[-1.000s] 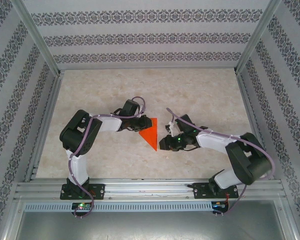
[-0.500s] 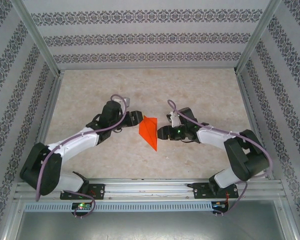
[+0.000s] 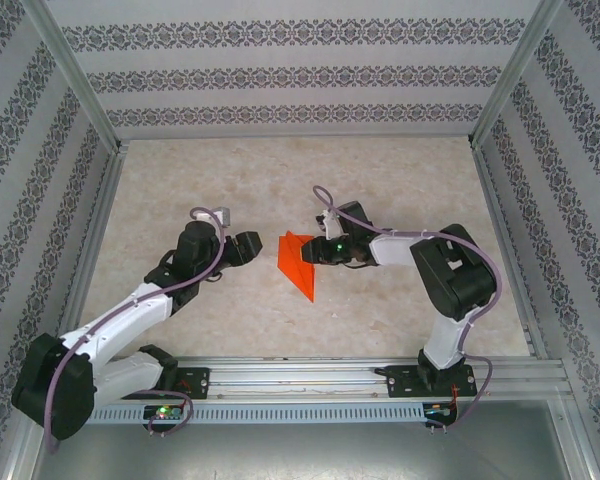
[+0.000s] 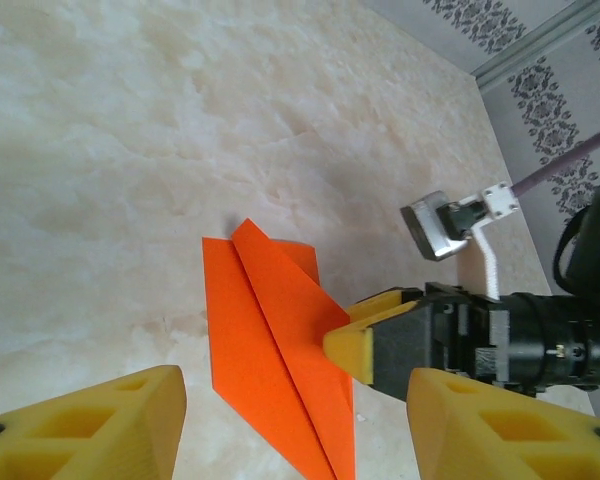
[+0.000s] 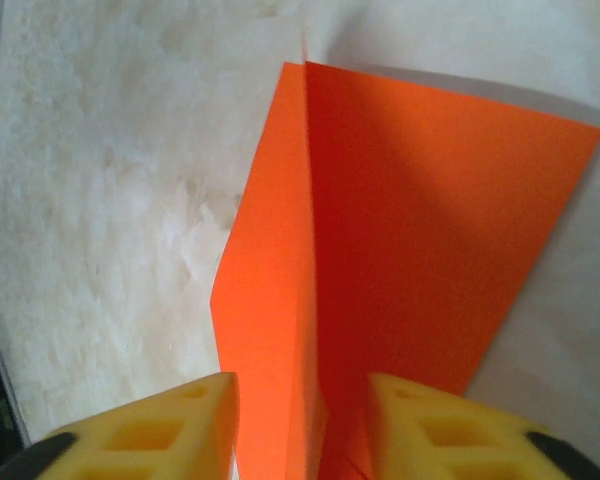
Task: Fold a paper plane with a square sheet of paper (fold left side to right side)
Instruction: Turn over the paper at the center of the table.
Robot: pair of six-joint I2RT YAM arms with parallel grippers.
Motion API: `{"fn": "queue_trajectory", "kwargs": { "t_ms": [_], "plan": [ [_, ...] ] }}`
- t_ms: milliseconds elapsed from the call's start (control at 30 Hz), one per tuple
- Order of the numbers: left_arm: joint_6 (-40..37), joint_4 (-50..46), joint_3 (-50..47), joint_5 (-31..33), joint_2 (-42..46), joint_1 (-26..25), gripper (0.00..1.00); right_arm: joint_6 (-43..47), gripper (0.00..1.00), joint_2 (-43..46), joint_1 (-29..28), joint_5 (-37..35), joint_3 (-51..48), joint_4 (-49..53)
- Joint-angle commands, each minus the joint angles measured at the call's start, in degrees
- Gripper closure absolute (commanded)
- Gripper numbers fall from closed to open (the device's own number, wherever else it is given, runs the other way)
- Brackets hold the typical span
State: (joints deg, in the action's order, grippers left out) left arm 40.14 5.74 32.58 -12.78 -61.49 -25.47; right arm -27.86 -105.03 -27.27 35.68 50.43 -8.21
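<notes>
Marbled tabletop (image 3: 380, 180), patterned walls (image 3: 280, 75): left hand (image 3: 254, 247) gapes, right hand (image 5: 300, 390) apart astride paper plane (image 3: 295, 268).

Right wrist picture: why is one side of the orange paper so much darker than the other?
Right wrist view: the paper plane has its wide right part in shade, reading deep red, while the narrow left strip catches the light; the right end effector at the bottom edge looks soft and out of focus. Left wrist view: the same paper plane looks almost evenly bright orange.
</notes>
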Motion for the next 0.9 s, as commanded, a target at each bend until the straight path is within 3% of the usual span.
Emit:
{"fn": "queue_trajectory", "kwargs": {
  "t_ms": [0, 167, 267, 433, 733, 867],
  "plan": [
    [-0.46, -2.22, -0.41, 1.15, 2.17, 1.01, 0.38, 0.96, 0.76, -0.77, -0.71, 1.95, 1.39, -1.79],
    [-0.68, -1.80, 0.00, 0.78, 4.10, 2.07, 0.28, 1.70, 1.00, 3.77, 0.49, 1.87, -0.82, -2.44],
    [-1.55, 0.12, 1.10, -1.53, 4.77, 3.01, 0.20, 2.85, 1.00, 8.22, 1.12, 2.76, -1.98, -3.18],
    [-2.60, 5.38, 5.61, -11.97, 4.79, 5.48, 0.14, 4.30, 1.00, 17.82, 2.88, 6.60, -3.14, -5.04],
    [-4.61, 13.33, 18.66, -34.31, 0.02, 5.94, 0.19, 0.04, 1.00, 32.99, 7.28, 17.98, -4.05, -15.53],
    [-3.43, 16.42, 24.45, -40.25, -4.37, 5.74, 0.23, -4.00, 1.00, 35.69, 8.18, 20.88, -3.35, -21.06]
  ]
}}
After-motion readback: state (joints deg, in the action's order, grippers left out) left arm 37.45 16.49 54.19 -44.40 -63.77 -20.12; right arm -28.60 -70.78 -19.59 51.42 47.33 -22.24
